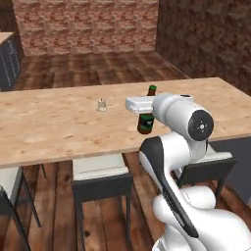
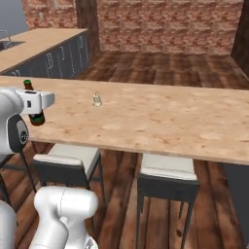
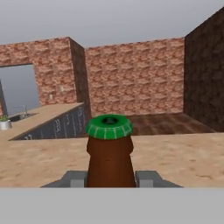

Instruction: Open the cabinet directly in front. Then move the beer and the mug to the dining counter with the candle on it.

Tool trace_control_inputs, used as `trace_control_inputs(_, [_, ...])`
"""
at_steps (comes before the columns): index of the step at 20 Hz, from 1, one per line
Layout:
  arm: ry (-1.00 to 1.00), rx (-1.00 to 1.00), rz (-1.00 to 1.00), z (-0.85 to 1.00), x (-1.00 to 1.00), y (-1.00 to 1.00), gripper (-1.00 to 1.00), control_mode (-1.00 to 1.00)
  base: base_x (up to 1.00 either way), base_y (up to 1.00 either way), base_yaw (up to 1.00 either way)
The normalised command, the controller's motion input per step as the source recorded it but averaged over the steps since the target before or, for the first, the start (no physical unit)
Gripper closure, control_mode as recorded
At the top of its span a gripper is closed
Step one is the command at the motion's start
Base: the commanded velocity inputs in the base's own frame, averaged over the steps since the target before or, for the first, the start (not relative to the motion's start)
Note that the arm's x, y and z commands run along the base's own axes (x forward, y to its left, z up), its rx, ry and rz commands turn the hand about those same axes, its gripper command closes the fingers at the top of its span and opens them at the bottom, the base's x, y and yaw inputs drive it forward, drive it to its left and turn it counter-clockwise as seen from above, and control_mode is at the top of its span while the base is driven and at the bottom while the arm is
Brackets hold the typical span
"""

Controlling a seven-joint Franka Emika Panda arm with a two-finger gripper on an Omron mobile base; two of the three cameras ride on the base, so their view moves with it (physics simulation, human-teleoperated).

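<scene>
1. Right now I am holding the slim dark brown glass beer bottle with the green cap (image 1: 146, 117) in the two-finger gripper (image 3: 109, 178); in the hand view its grey fingers (image 3: 72, 179) are pressing on either side of the bottle's body just below the neck, so the pincer is clamped on the bottle.
2. I am seeing the bottle upright and hanging at the near edge of the long light wood-grain dining counter (image 1: 59, 127), its base apparently off the surface, though I cannot tell how high.
3. I am judging the main risk to be the edge: letting go here could put the base half over the lip, and the bottle would tip toward the grey-cushioned dark-framed stool (image 1: 100, 171) and the floor.
4. I am also worrying about the high grip; a tall bottle pinched near its neck may be swinging, so a quick stop could make it land tilted.
5. I am watching the tiny pale stubby candle (image 2: 97, 100), which is standing further in on the counter, well apart from the bottle; reaching too far in could knock it.
6. I am keeping in mind that the white gripper is blocking only part of the bottle in the left base view, so its base is still in sight.
</scene>
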Motion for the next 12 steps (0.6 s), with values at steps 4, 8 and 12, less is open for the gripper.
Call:
trace_control_inputs(4, [0.0, 0.0, 0.0, 0.0, 0.0, 0.0, 1.0, 1.0, 0.14, -0.96, 0.39])
trace_control_inputs(8, [0.0, 0.0, 0.0, 0.0, 0.0, 0.0, 1.0, 1.0, 0.0, -1.0, 0.29])
trace_control_inputs(12, [0.0, 0.0, 0.0, 0.0, 0.0, 0.0, 1.0, 1.0, 0.0, -0.29, 0.04])
